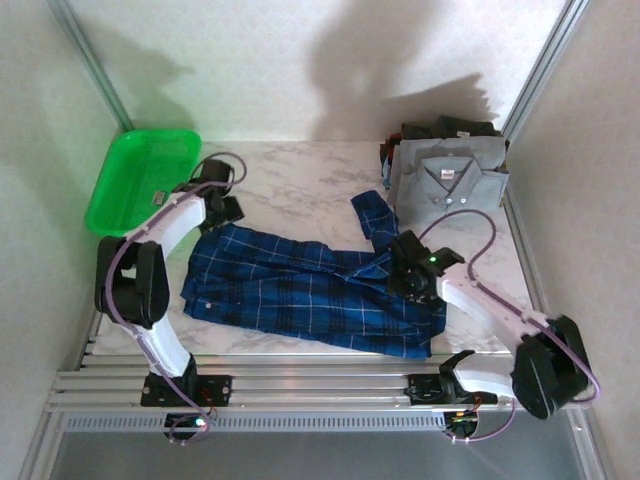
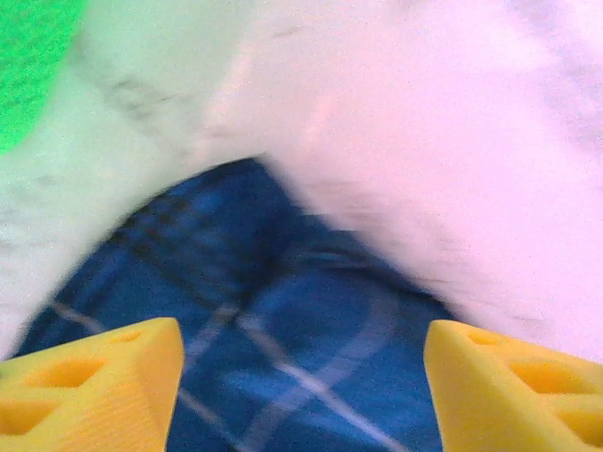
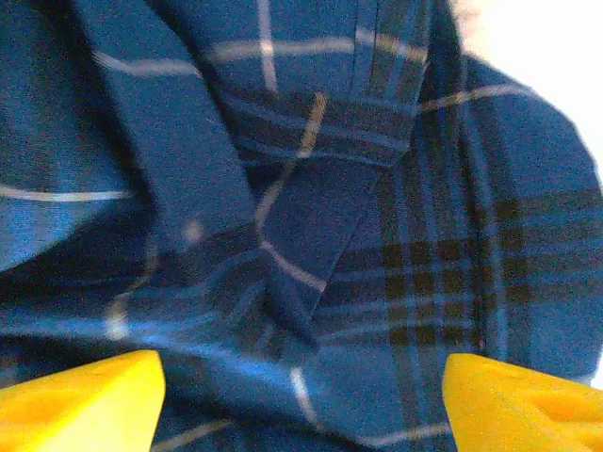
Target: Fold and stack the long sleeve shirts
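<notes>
Already a grey shirt (image 1: 450,180) sat stacked; beside it the plaid shirt (image 1: 300,290) lay unfolded, left end effector (image 2: 301,330) and right end effector (image 3: 301,363) released.

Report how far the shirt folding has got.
Done: grey shirt folded, lying atop the darker folded shirts at the far right. In hand: plaid shirt lies rumpled mid-table, left fingers and right fingers open over it. Left: fold it, stack it.
</notes>
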You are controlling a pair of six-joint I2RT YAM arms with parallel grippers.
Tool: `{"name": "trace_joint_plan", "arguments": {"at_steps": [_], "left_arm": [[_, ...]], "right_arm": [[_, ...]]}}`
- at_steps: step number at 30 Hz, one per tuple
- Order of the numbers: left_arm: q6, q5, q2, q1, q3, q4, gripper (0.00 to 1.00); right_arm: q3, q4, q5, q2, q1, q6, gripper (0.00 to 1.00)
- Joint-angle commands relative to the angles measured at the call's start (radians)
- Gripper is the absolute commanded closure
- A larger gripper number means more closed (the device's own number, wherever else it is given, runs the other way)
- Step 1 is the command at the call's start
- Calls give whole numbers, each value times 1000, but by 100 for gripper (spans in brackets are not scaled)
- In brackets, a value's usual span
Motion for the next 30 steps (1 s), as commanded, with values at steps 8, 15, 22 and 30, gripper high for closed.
{"name": "trace_joint_plan", "arguments": {"at_steps": [8, 15, 22, 30], "left_arm": [[-193, 454, 15, -224, 21, 316, 23], [-280, 452, 83, -219, -169, 507, 23], [-271, 412, 76, -215, -300, 517, 24], [-243, 394, 69, -213, -341, 504, 24]], "right_arm": [[725, -191, -87, 401, -159, -240, 19], [1188, -243, -126, 903, -176, -280, 30], [1433, -211, -38, 1156, -146, -264, 30], [1585, -222, 58, 1336, -119, -157, 34]]}}
